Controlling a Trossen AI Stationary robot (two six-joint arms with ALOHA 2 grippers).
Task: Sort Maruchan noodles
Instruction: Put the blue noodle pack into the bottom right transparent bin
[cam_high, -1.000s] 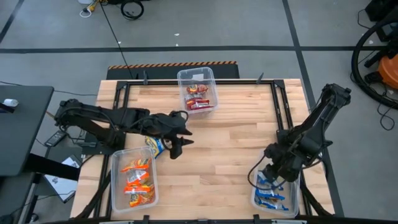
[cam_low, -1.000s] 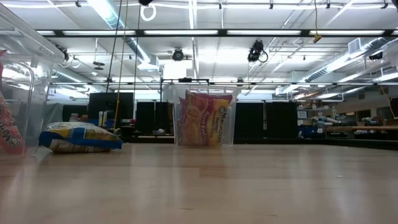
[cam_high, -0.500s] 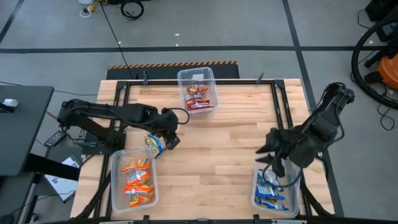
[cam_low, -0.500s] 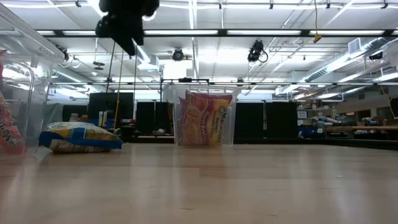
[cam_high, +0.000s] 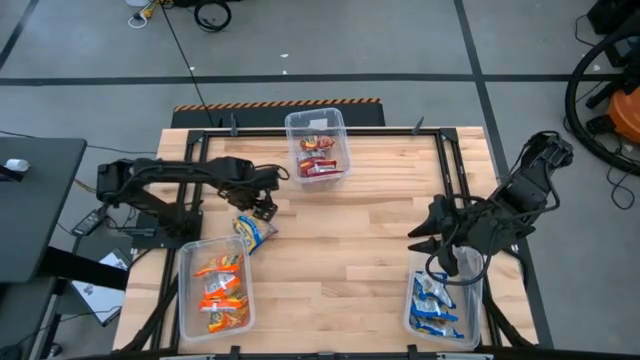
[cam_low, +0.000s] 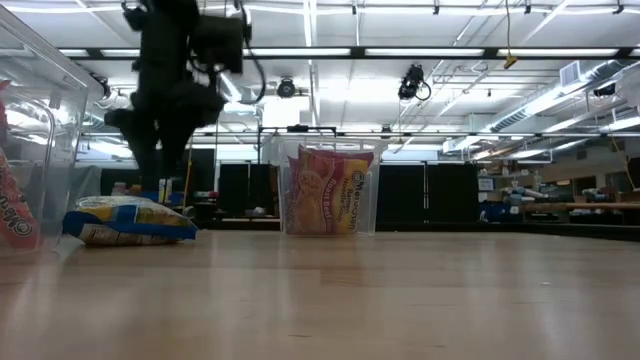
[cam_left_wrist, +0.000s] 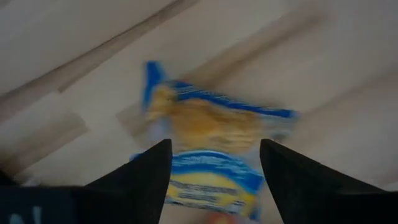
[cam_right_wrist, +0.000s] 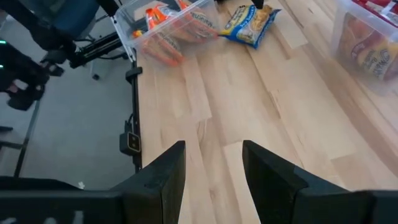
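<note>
One blue-and-yellow noodle packet (cam_high: 254, 231) lies flat on the wood near the table's left side, also seen in the low view (cam_low: 130, 222). My left gripper (cam_high: 263, 208) hangs just above its far end, pointing down and open. In the left wrist view its two fingers stand to either side of the packet (cam_left_wrist: 211, 127). My right gripper (cam_high: 418, 237) is open and hovers over bare wood, just beyond the far edge of the blue-packet bin (cam_high: 440, 305). Orange packets fill the near-left bin (cam_high: 215, 285). Red ones fill the far bin (cam_high: 318, 148).
Three clear bins stand at the table's edges: the far middle (cam_low: 330, 190), the near left (cam_right_wrist: 168, 25) and the near right. A black frame rail (cam_high: 445, 170) runs along the right side. Bare wood (cam_high: 350, 240) stretches between the two arms.
My left gripper has drawn back from the table's middle toward the far left and come down over the loose packet, entering the low view from above. My right gripper has risen out of the blue-packet bin and swung toward the table's middle. The packet has not moved.
</note>
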